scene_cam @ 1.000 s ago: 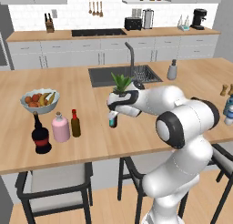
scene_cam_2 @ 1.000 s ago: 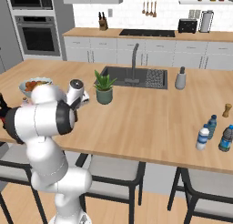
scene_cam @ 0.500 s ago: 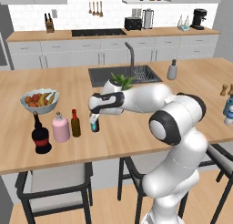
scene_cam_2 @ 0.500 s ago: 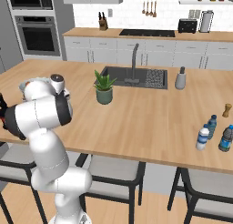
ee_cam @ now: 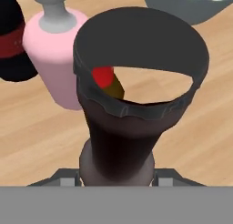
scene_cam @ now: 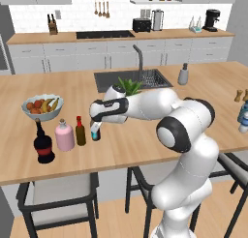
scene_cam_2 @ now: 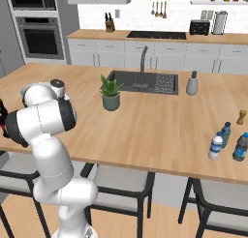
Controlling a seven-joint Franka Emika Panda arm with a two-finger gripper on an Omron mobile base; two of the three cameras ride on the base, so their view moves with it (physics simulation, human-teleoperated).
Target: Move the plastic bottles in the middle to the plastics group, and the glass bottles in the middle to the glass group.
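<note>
Looking from the left base view, we see the pincer (scene_cam: pixel 95 131) closed on one small dark bottle (scene_cam: pixel 95 133) with a blue label and black top, carried upright low over the worktop (scene_cam: pixel 145 145); whether its base touches the wood we cannot tell. Just left of it stands one slim amber bottle (scene_cam: pixel 80 131) with a red cap, then one squat pink bottle (scene_cam: pixel 64 135) with a pale stopper, then one big black bottle (scene_cam: pixel 43 144) with a red label: four bottles in a loose row, the held one nearest the arm. One fruit bowl (scene_cam: pixel 42 108) sits behind them, and one potted plant (scene_cam: pixel 128 85) shows behind the arm, by the sink (scene_cam: pixel 133 79)

From the right base view we make out what the left one barely catches: at the far right end of the worktop (scene_cam_2: pixel 160 130) stand three bottles close together, one small clear-whitish bottle (scene_cam_2: pixel 215 147) with a blue band, one teal-blue bottle (scene_cam_2: pixel 240 146), and another blue one (scene_cam_2: pixel 224 134) behind, with one small tan piece (scene_cam_2: pixel 240 117) near them. The plant (scene_cam_2: pixel 110 91) stands clear here

In the hand view, the dark bottle's neck and black top (ee_cam: pixel 136 95) loom between the fingers, and past it we see the pink bottle (ee_cam: pixel 57 50), the amber bottle's red cap (ee_cam: pixel 103 76), an edge of the black bottle (ee_cam: pixel 13 41) and the rim of the bowl (ee_cam: pixel 191 7)
</note>
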